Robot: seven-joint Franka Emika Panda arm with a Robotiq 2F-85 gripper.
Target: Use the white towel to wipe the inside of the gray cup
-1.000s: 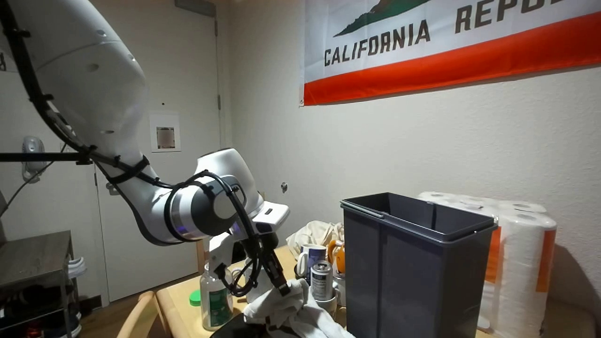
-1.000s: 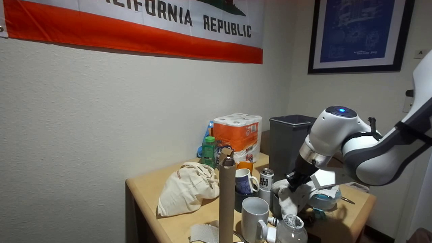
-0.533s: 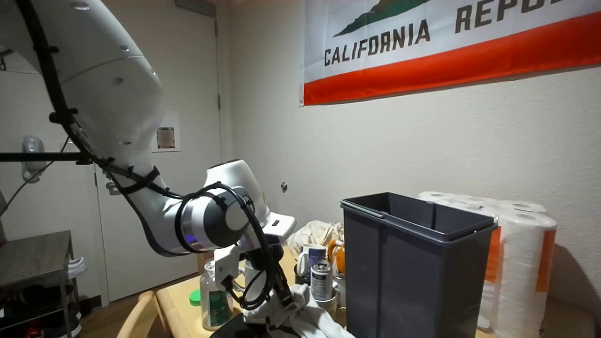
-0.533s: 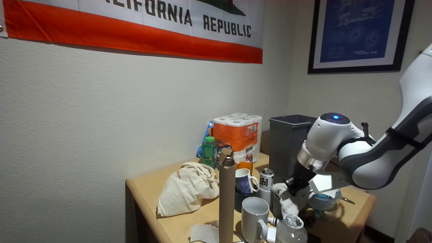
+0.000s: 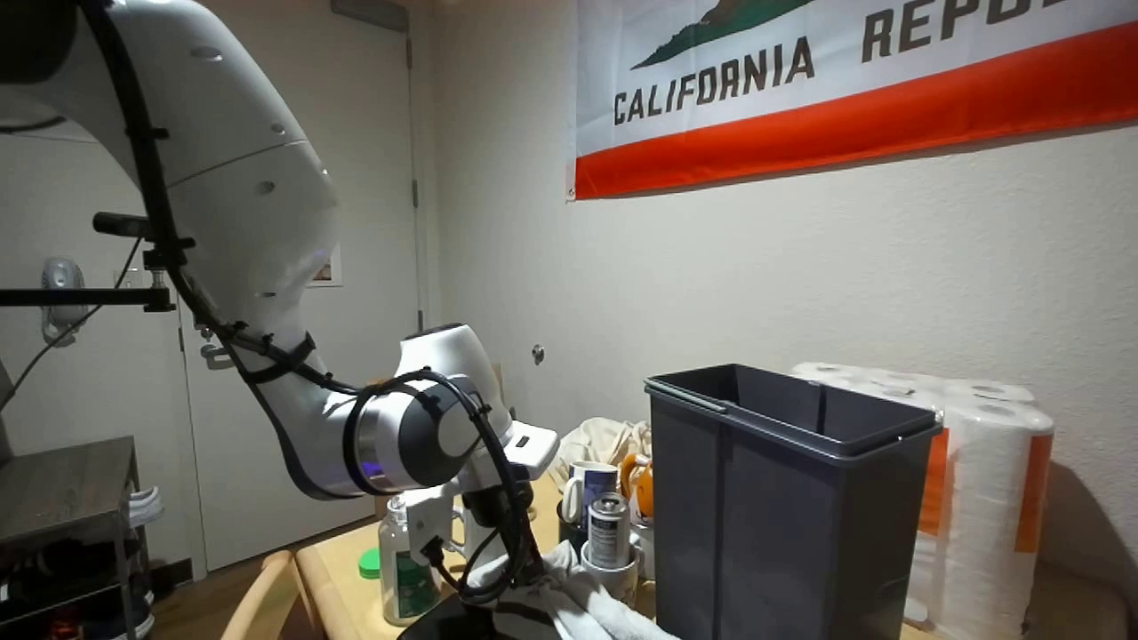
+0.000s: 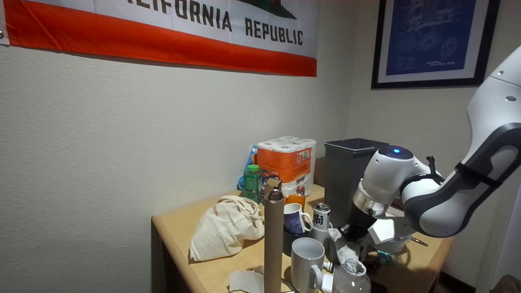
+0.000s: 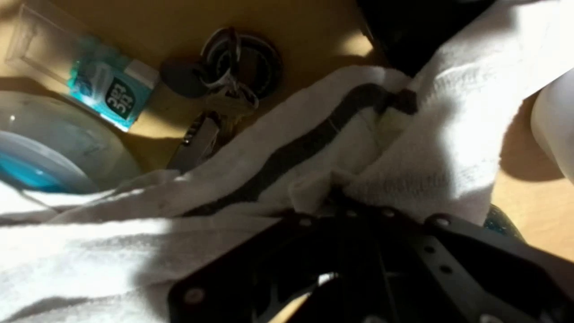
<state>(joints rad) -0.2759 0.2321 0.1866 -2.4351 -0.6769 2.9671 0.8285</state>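
One dark-striped white towel (image 7: 309, 175) is pinched by the gripper (image 7: 352, 208); a gray cup (image 6: 332, 251) is partly hidden behind the towel's folds.

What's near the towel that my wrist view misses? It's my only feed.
Observer: A tall gray bin stands near the towel; it shows in both exterior views.
Operator: Copy. Anything stacked?
Observer: Yes. In an exterior view, a can stands upright at the mouth of a pale mug; how deep it sits, I can't tell.
Operator: Anything uncapped?
Observer: In an exterior view, a glass jar has no cap on it.
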